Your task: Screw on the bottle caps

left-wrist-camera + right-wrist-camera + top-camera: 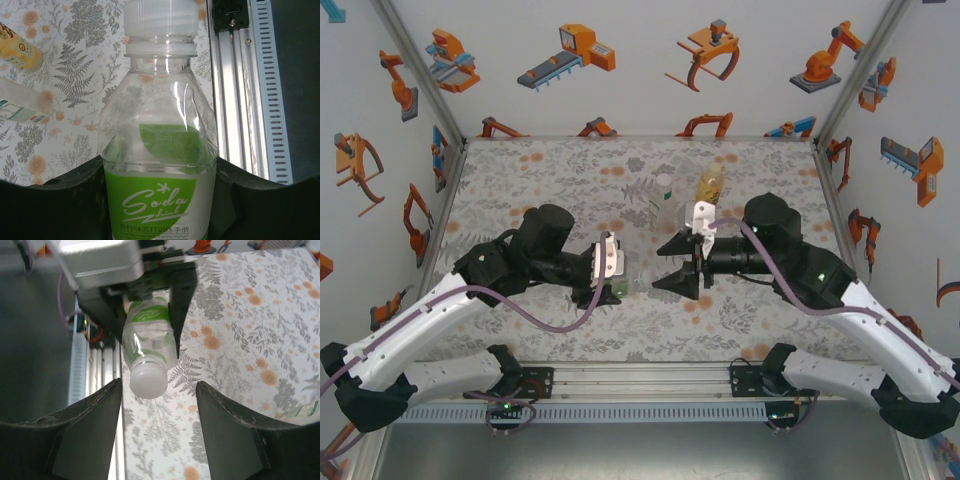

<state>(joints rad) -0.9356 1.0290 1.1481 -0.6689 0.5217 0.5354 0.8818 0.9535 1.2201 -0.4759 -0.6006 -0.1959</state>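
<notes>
Left tool (160, 172) clamped on green-labelled bottle (160, 135); right tool (159, 390) apart, should centre squarely over cap (148, 382) before closing.

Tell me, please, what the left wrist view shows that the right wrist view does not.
Left wrist: the word "Soda" on the label and an amber bottle on the floral table. Right wrist: the open right claw on both sides of the white cap. Both: the green-label bottle, capped, gripped by the left claw.
</notes>
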